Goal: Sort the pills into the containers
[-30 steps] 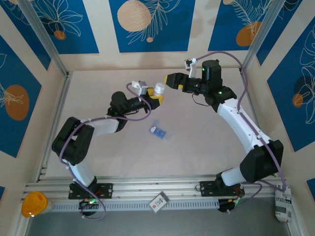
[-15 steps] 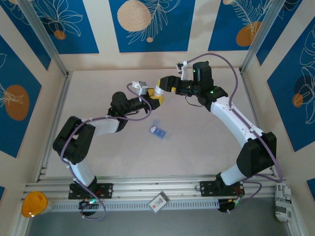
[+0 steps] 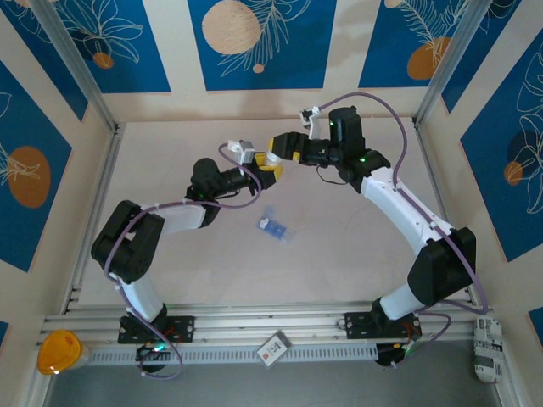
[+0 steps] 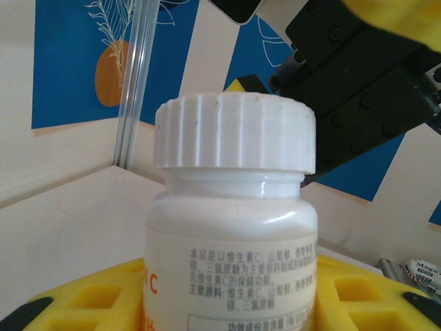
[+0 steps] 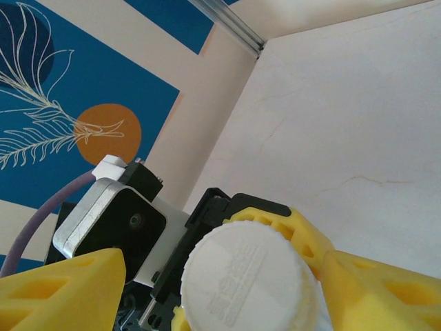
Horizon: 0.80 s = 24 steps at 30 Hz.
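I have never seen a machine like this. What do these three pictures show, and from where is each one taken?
These are two robot arms bolted at the near edge of a table. One picture looks down from a fixed camera above. The other two come from small cameras on each arm's wrist. On the table lies a small blue pill box. The left gripper, with yellow fingers, holds a white bottle by its body. The right gripper is open, with one finger on each side of the bottle's ribbed white cap, seemingly ready to grip it.
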Motion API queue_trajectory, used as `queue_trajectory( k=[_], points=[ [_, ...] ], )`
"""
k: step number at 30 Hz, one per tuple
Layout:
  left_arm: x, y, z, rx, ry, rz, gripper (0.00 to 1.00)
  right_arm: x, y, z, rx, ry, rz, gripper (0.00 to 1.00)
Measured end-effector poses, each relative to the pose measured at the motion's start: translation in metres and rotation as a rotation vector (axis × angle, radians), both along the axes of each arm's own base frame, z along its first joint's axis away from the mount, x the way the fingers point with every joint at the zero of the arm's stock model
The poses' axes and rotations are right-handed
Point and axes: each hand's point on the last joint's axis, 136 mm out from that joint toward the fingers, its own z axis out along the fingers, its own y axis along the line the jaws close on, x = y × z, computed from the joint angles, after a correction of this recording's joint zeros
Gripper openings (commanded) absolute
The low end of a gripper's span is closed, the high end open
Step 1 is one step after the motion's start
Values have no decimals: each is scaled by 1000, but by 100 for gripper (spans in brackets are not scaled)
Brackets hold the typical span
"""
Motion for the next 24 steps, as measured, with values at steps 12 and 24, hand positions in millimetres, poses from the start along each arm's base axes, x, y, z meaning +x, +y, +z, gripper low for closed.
queue_trajectory(
  k=[12, 24],
  points=[
    [1, -1, -4, 4, 6, 0, 0, -3, 2, 1, -6, -3, 2, 75],
    [1, -1, -4, 5, 4, 0, 0, -6, -6, -3, -55, -13, -21, 81]
  ],
)
